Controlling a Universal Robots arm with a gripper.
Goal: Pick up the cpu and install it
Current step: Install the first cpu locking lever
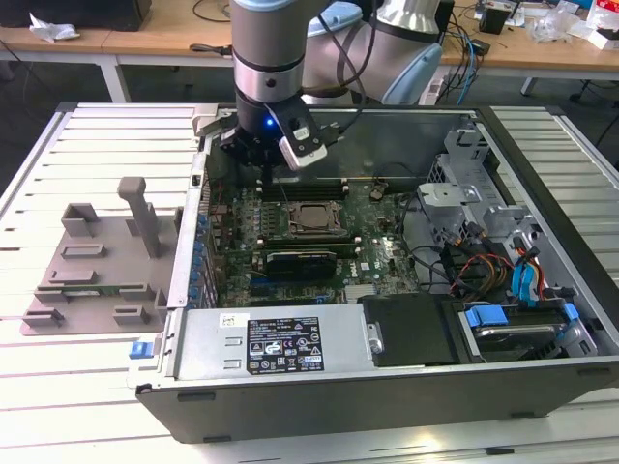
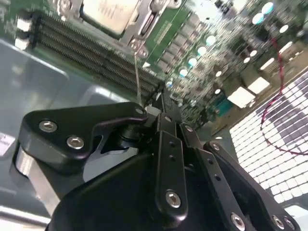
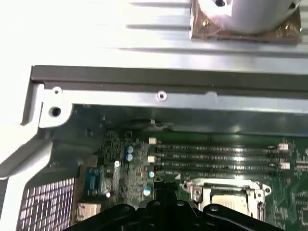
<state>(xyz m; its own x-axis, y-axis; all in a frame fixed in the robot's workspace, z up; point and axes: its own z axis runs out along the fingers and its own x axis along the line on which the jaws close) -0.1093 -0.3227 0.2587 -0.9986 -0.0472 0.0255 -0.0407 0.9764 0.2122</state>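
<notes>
1. At the middle of the motherboard [image 1: 379, 253], the cpu [image 1: 317, 219] lies flat in its dark socket frame [image 1: 294, 232], pale metal top facing up, inside the open computer case [image 1: 387, 398].
2. In both wrist views the cpu [image 2: 107, 10] [image 3: 230, 202] sits within the frame [image 2: 144, 26] [image 3: 198, 191], just beside the rows of memory slots [image 2: 86, 45] [image 3: 216, 156].
3. The gripper [image 1: 264, 166] hangs over the board near the case's far wall, toward the exterior view's left of the cpu and apart from it.
4. The second wrist view shows what the exterior view cannot: the gripper [image 2: 161, 98] has its black fingers drawn together at the tips, and a thin metal rod [image 2: 137, 72] rises from the frame's corner up to them. The tips do not pinch that rod. They do not hold the cpu.
5. The first wrist view catches the gripper's [image 3: 163, 186] dark tip over the green board, next to the frame.
6. The exterior view alone takes in the long black card [image 1: 302, 261] near the socket and the grey fixture tray [image 1: 97, 261] on the slatted table [image 1: 97, 135].
</notes>
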